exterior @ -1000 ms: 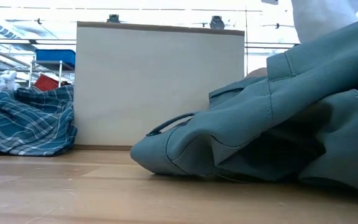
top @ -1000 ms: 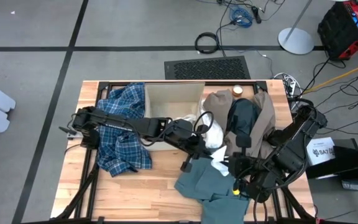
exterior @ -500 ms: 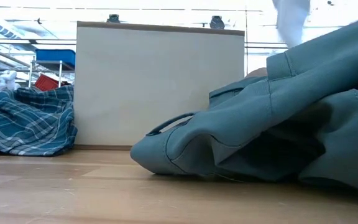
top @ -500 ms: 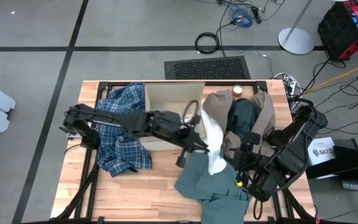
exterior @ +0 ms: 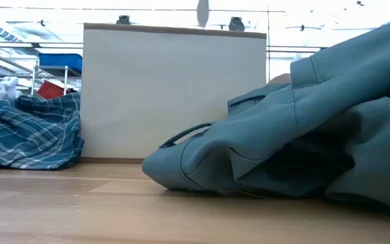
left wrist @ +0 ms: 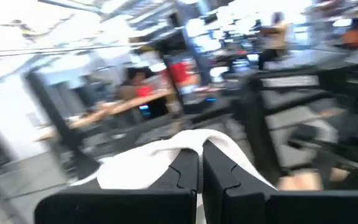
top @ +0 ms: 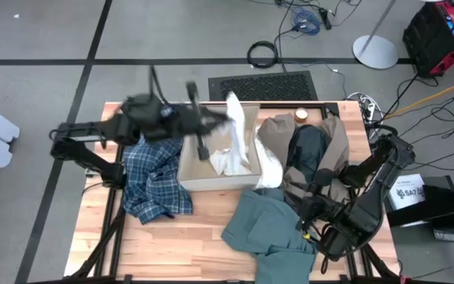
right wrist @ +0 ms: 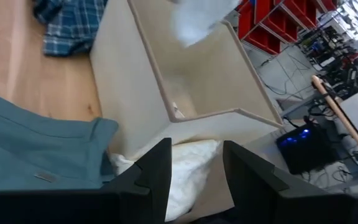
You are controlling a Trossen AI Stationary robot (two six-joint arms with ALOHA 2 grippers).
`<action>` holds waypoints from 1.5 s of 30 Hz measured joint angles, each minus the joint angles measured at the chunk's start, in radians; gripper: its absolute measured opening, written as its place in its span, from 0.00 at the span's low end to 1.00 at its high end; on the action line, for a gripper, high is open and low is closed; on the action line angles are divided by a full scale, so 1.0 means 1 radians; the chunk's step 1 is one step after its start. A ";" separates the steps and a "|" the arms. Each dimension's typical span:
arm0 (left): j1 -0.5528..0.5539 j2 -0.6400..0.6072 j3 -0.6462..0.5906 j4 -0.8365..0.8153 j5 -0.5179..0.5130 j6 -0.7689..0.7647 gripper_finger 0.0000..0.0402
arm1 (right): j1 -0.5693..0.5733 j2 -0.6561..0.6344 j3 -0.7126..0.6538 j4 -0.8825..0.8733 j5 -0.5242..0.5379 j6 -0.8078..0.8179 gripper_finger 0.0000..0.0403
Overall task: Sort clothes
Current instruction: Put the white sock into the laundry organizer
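My left gripper (top: 217,117) is raised over the tan cardboard box (top: 219,150) and shut on a white piece (top: 233,126); the view is blurred there. My right gripper (right wrist: 197,180) is open and empty at the near right, over the teal-green piece (top: 266,229) and another white piece (right wrist: 185,168). The blue-white plaid shirt (top: 152,177) lies left of the box. The taupe-brown piece (top: 278,134) and the dark black-green piece (top: 306,150) lie in a pile right of the box. My left gripper pinches the white piece between its two shut fingers (left wrist: 191,171), at the bunched upper end (left wrist: 166,155); one layer or several, I cannot tell. The piece hangs below the gripper, and its lower end (top: 231,162) hangs in the air above the box.
The box stands open at the table's far middle, its near wall (exterior: 175,88) upright. The teal-green piece (exterior: 283,135) spreads over the near right of the wooden table (top: 172,237). Bare wood shows at the near left. People and shelves show in the room beyond.
My left gripper has swung fast from the middle of the table up and toward the far left edge, over the box, staying shut on the white piece. The white piece has been taken over from my right gripper and now hangs from the left one above the box.
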 joint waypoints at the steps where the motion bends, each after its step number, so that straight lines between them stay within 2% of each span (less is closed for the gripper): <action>1: 0.024 -0.010 0.000 -0.016 -0.002 -0.007 0.00 | -0.003 0.001 -0.004 -0.001 0.000 0.000 0.33; 7: 0.156 -0.012 0.000 -0.145 -0.003 -0.077 0.00 | -0.015 0.001 -0.015 -0.004 0.000 -0.003 0.33; 11: 0.222 0.018 0.000 -0.301 -0.001 -0.142 0.00 | -0.017 0.000 -0.015 -0.004 0.000 -0.008 0.33; 14: 0.243 0.046 0.000 -0.436 0.015 -0.169 0.00 | -0.017 0.000 -0.015 -0.004 0.000 -0.008 0.33; 19: 0.261 0.098 0.000 -0.702 0.138 -0.174 0.01 | -0.017 0.000 -0.015 -0.004 -0.001 -0.008 0.33; 23: 0.262 0.164 -0.001 -0.846 0.155 -0.174 0.05 | -0.017 0.000 -0.015 -0.004 -0.002 -0.008 0.33; 31: 0.256 0.279 -0.001 -0.873 0.109 -0.174 0.06 | -0.017 0.000 -0.015 -0.003 -0.002 -0.008 0.33; 38: 0.256 0.277 -0.002 -0.881 0.108 -0.182 0.07 | -0.017 0.000 -0.015 -0.003 -0.003 -0.004 0.33; 41: 0.255 0.263 -0.002 -0.895 0.108 -0.213 0.11 | -0.017 0.000 -0.015 -0.003 -0.003 -0.004 0.33; 45: 0.255 0.256 -0.002 -0.950 0.137 -0.267 0.22 | -0.017 0.000 -0.015 -0.003 -0.003 -0.004 0.33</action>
